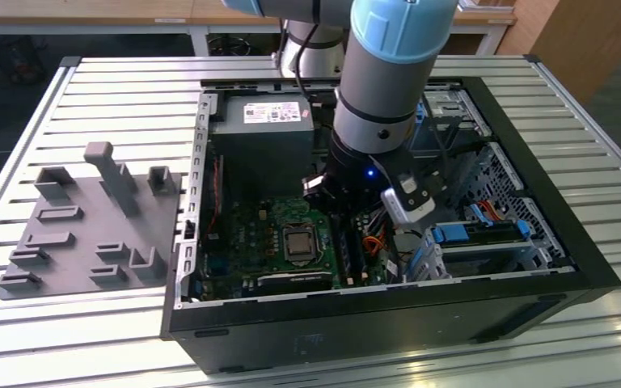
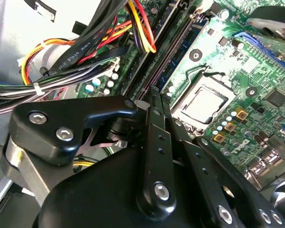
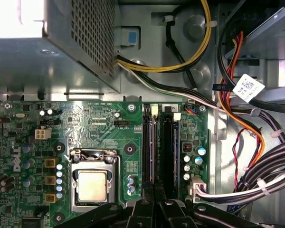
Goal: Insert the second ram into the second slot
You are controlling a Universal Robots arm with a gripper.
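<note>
One arm (image 1: 386,81) reaches down into one open computer case (image 1: 569,242) on the slatted bench (image 1: 106,89), and one grey peg tray (image 1: 84,234) lies at the exterior view's left. On the green board (image 3: 99,133) sit one square processor socket (image 3: 92,183) and four long memory slots (image 3: 167,152) side by side. The second ram (image 3: 151,152) stands on edge in a slot near the socket, a thin strip, bluish in the second wrist view (image 2: 192,31). The tool (image 2: 159,102) has its tips drawn nearly together at the stick's near end; whether it grips the stick cannot be told.
</note>
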